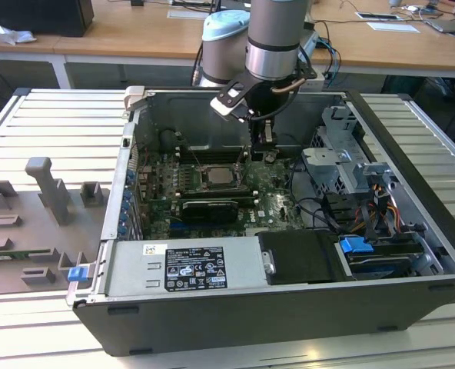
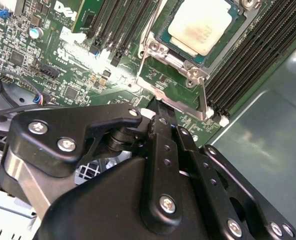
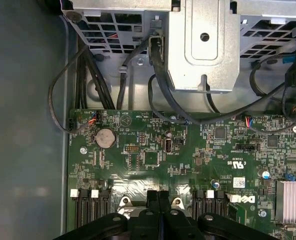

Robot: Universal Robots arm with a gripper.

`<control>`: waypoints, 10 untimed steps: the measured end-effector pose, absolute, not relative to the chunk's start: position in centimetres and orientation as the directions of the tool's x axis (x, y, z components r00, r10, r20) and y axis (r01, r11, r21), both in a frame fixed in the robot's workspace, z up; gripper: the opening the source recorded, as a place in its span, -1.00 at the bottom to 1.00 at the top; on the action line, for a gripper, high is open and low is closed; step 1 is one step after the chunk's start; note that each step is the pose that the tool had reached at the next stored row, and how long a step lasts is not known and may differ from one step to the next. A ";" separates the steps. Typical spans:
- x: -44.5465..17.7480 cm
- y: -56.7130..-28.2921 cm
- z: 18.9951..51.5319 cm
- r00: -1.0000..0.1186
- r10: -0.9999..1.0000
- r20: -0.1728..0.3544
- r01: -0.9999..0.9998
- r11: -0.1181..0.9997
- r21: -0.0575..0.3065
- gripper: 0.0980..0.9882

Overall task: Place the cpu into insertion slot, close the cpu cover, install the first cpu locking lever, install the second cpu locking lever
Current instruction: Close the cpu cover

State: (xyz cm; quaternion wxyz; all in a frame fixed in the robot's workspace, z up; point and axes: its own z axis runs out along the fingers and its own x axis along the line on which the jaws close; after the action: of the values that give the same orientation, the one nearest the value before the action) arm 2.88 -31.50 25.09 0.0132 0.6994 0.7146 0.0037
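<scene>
Noted grey fixtures (image 1: 54, 196) on the slatted bench (image 1: 43, 115) at the exterior view's left. Beside them, found the open computer case (image 1: 212, 330), the cpu (image 1: 218, 177) seated in the insertion slot (image 2: 164, 40) mid-board. Could not tell how the cover stood. Just to the exterior view's right of the cpu, saw the pincer (image 1: 264, 154) low over the green board. Saw its fingers (image 3: 153, 202) pressed together in the first wrist view. Farther right, spotted a metal drive cage (image 1: 343, 165).
</scene>
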 end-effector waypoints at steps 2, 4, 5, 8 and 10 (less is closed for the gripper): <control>2.8 -31.5 25.1 -0.021 1.000 -0.014 0.999 0.022 0.024 -0.98; 2.8 -31.5 25.1 -0.021 1.000 -0.014 0.999 0.022 0.024 -0.98; 2.8 -31.5 25.1 -0.021 1.000 -0.014 0.999 0.022 0.024 -0.98; 2.7 -31.5 25.1 -0.021 1.000 -0.014 0.999 0.022 0.024 -0.98; 2.6 -31.5 25.1 -0.021 1.000 -0.014 0.999 0.022 0.024 -0.98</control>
State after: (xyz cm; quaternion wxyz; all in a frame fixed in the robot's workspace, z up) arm 2.63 -31.51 25.09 0.0133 0.6994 0.7146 0.0037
